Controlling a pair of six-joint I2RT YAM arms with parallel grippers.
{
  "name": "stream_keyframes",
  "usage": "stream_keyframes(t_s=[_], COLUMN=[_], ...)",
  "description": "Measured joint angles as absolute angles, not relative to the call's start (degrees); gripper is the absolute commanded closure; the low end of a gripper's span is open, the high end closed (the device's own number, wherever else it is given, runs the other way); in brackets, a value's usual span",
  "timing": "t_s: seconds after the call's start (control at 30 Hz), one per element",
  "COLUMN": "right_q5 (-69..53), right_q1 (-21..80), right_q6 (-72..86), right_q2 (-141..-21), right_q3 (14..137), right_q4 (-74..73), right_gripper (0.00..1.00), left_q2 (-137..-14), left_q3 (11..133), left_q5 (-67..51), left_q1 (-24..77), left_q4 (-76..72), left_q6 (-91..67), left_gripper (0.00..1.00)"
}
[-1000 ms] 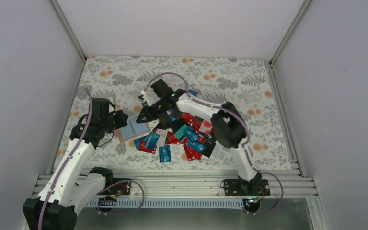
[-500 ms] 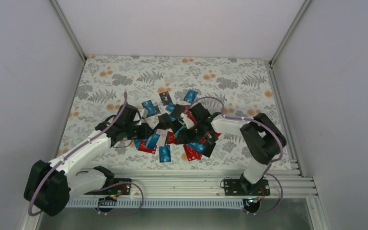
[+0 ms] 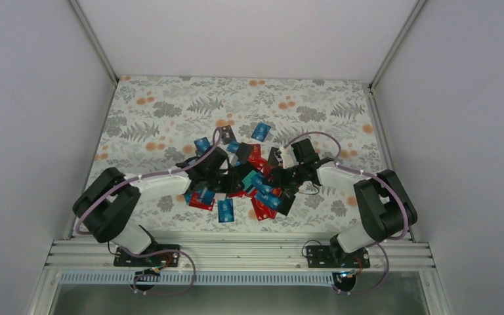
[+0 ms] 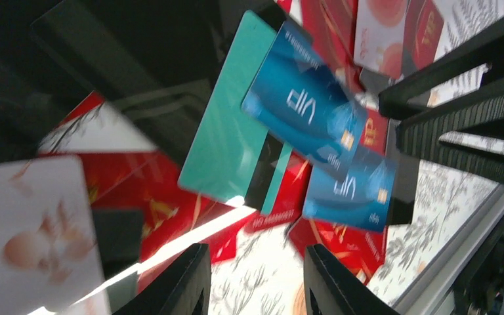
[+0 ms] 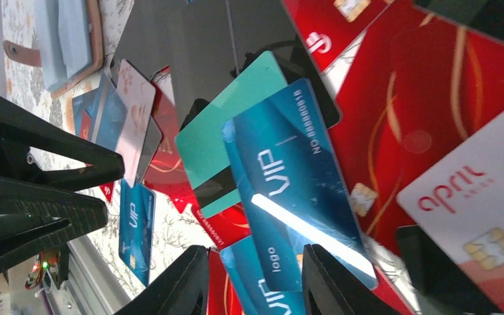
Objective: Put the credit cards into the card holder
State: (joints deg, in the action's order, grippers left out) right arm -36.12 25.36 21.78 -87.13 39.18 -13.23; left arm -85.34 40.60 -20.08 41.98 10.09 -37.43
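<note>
**A:** what's the setup?

**B:** flowery tablecloth (image 3: 151, 105), plain white walls (image 3: 249, 33). Cards (image 3: 262, 190) heaped mid-table. Left claw (image 4: 256, 252) and right claw (image 5: 252, 252) hang over them, both partly open, gripping nothing. Card holder (image 5: 65, 46) lies just beside the pile.

The table (image 3: 170, 105) is covered in a pale print of grey ferns and orange blossoms. The credit cards (image 3: 252, 187) heaped toward its near edge are red, blue, teal and black. Close up I see a teal card (image 5: 210, 138) with a black stripe, a blue card (image 5: 302, 164) with pale "VIP" lettering, a red card (image 5: 433, 111) with gold swirls, and a white card (image 5: 479, 197) with red print. The card holder (image 5: 65, 46) is tan-brown outside, pale blue-grey inside. My left arm (image 3: 161, 184) and right arm (image 3: 341, 176) are white with black joints and lilac cables.
</note>
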Motion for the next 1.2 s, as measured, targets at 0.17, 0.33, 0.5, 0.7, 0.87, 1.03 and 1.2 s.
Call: stream_keyframes(t_s=[0.17,0.33,0.5,0.7,0.87,1.03,1.2], right_q5=[-36.23,-37.08,-38.13,-38.52,-39.46,-41.98,-43.24], right_q1=[23.88,23.4,23.16,23.16,23.07,22.76,22.61], right_q6=[21.15,20.45,19.75,18.81,18.33,18.35,18.37], right_q2=[-88.44,-91.83,-93.38,-93.65,-94.24,-95.44,-96.2], right_q3=[39.03,38.98,38.98,38.98,38.81,38.33,38.2], right_q4=[-12.05,-10.39,-9.1,-8.73,-8.03,-5.82,-4.54], right_gripper=[0.66,0.67,0.67,0.67,0.68,0.69,0.69], left_q2=[-91.11,-95.35,-98.0,-100.62,-102.26,-102.85,-102.06], left_q3=[42.94,44.84,45.56,46.11,46.3,45.56,43.92], left_q5=[-21.58,-23.05,-24.03,-25.06,-25.26,-25.34,-24.69], left_q1=[42.65,43.48,44.23,45.08,45.52,45.56,45.78], left_q4=[4.12,1.17,-0.93,-4.38,-8.05,-11.33,-13.3], left_q6=[-40.4,-42.85,-45.01,-47.2,-49.04,-50.94,-53.45], left_gripper=[0.56,0.52,0.52,0.52,0.52,0.52,0.48])
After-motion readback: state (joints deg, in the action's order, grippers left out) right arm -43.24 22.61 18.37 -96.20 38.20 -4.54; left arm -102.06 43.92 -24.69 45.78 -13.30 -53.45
